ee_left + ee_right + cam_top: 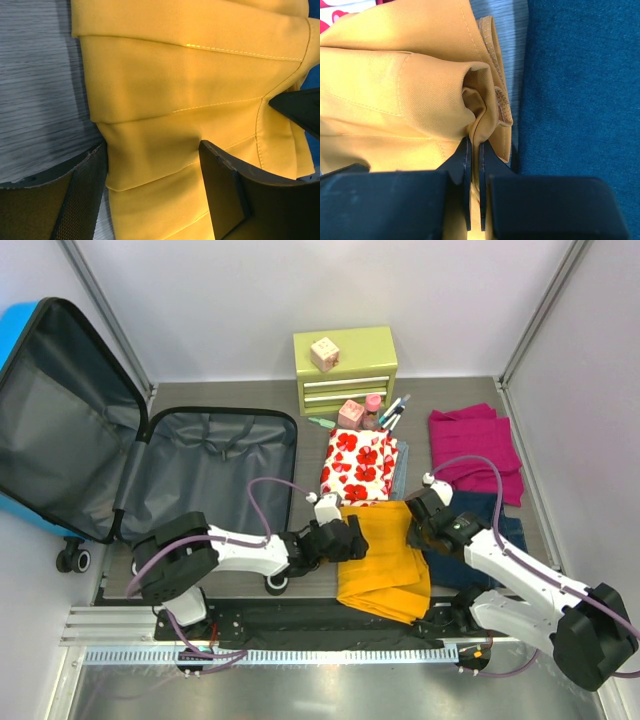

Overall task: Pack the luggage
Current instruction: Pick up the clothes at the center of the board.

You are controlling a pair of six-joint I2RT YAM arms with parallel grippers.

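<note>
While the luggage [215, 475] lies opened at the left of the table, its grey-lined base flat and its lid propped up against the left wall, nothing is seen inside it. A folded yellow garment [385, 560] is laid near the front edge, just right of the case, and is being dealt with from both sides. Its right edge is pinched tight by the right gripper [475, 150], a bunched fold of the cloth being clamped between the closed jaws beside a dark blue garment [580, 75]. The left gripper [152, 160] is set over the garment's left edge with its jaws apart, one on either side of a fold, so no hold is made there yet. A two-sided hold is judged to be intended, so that the folded stack may be lifted level and kept from falling open when carried leftward to the case. Should only one edge be held, the folds would probably slide apart. Farther back, a white cloth with red flowers [358, 465] and a magenta garment [475, 445] are left waiting, with a green drawer chest [345, 370] at the far wall.
</note>
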